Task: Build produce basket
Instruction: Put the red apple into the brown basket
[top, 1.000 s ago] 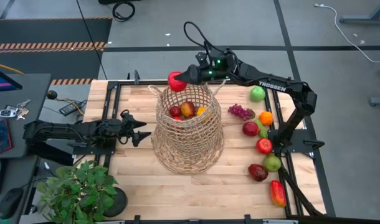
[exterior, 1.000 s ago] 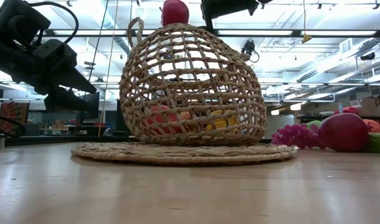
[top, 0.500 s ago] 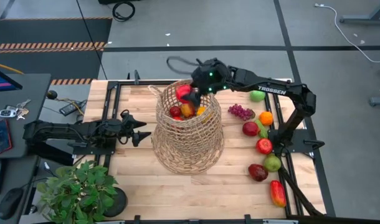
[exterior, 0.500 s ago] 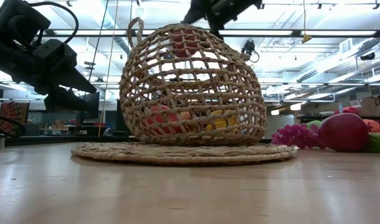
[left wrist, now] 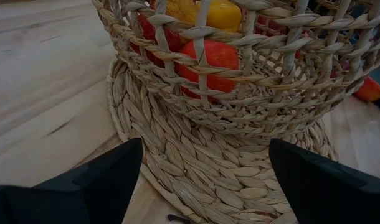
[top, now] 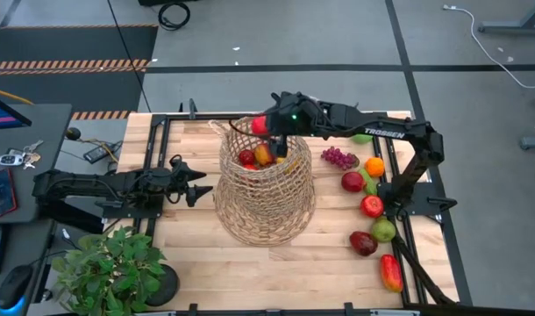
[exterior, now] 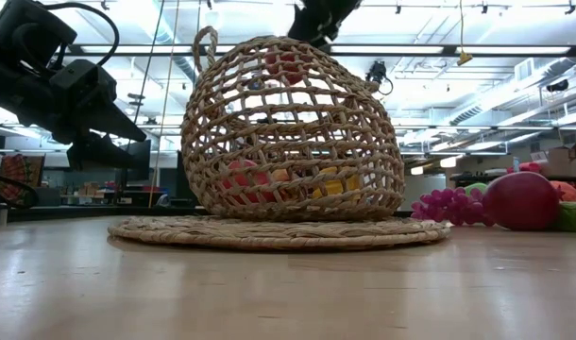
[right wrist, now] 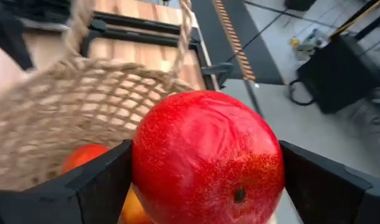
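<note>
The tan wicker basket (top: 266, 189) stands upright mid-table on its flat woven base (exterior: 279, 231). Red, orange and yellow produce (top: 263, 156) lies inside it. My right gripper (top: 269, 128) reaches from the far right over the basket's mouth, shut on a red apple (top: 260, 125). In the low view the apple (exterior: 286, 64) shows behind the weave at the neck. My left gripper (top: 200, 186) waits open a little above the table, left of the basket. More produce (top: 366, 195) lies on the table to the right. My right gripper pinches the red apple (right wrist: 209, 155) between its two fingers (right wrist: 93, 186), one on each side of its round body. It comes slanting down from the far right. The apple is lifted clear, inside the basket's neck, above the produce below.
Purple grapes (top: 338, 158), a green apple (top: 364, 133), an orange (top: 374, 166), red apples and a pepper (top: 390, 272) lie along the right edge. A leafy potted plant (top: 110, 268) stands at the near left corner. Bare wood lies in front of the basket.
My right gripper has carried the red apple from above the basket's far rim down into its neck, tipping its fingers downward as it went. It has stayed shut on the apple. In the last half second it has moved a little.
</note>
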`<state>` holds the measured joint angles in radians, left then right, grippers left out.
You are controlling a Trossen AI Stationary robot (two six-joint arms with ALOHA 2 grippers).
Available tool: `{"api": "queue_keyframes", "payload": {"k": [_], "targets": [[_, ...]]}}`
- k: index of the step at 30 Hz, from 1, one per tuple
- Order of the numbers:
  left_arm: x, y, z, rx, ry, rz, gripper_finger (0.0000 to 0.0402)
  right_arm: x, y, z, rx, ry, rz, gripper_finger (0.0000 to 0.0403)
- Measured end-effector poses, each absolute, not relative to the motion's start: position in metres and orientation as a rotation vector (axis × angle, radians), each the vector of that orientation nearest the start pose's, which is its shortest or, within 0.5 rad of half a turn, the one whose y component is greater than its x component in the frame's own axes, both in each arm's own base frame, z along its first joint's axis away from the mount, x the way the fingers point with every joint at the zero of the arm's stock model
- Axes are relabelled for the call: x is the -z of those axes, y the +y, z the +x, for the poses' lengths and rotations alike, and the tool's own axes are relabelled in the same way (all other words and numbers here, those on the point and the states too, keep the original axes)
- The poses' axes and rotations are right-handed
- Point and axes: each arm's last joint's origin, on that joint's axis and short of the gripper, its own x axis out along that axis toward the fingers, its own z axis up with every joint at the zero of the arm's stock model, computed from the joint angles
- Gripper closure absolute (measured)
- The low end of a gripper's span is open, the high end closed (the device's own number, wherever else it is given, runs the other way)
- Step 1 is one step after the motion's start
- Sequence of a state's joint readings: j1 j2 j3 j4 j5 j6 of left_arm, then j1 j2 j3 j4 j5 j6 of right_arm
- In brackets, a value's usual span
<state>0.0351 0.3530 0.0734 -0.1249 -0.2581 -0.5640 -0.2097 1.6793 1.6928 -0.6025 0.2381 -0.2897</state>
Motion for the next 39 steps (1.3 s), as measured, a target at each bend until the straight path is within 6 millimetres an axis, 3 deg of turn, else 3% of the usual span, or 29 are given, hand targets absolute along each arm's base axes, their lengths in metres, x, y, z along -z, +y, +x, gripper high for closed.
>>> {"api": "queue_keyframes", "payload": {"k": [4, 11, 17, 22, 31, 39], "targets": [[-0.147, 0.011, 0.112, -0.394, 0.31, -0.507, 0.0045, -0.376, -0.096, 0.368, 0.383, 0.611, -0.296, 0.0025], [-0.147, 0.011, 0.112, -0.394, 0.31, -0.507, 0.0045, -0.353, -0.119, 0.389, 0.405, 0.617, -0.325, 0.0025], [-0.147, 0.011, 0.112, -0.394, 0.311, -0.507, 0.0045, -0.302, -0.13, 0.413, 0.334, 0.762, -0.369, 0.0025], [-0.147, 0.011, 0.112, -0.394, 0.311, -0.507, 0.0045, -0.272, -0.125, 0.421, 0.28, 0.892, -0.364, 0.0025], [-0.147, 0.011, 0.112, -0.394, 0.311, -0.507, 0.0045, -0.267, -0.119, 0.418, 0.205, 0.914, -0.153, 0.0023], [-0.147, 0.011, 0.112, -0.394, 0.311, -0.507, 0.0044, -0.273, -0.112, 0.412, 0.169, 0.929, -0.089, 0.0006]]}}
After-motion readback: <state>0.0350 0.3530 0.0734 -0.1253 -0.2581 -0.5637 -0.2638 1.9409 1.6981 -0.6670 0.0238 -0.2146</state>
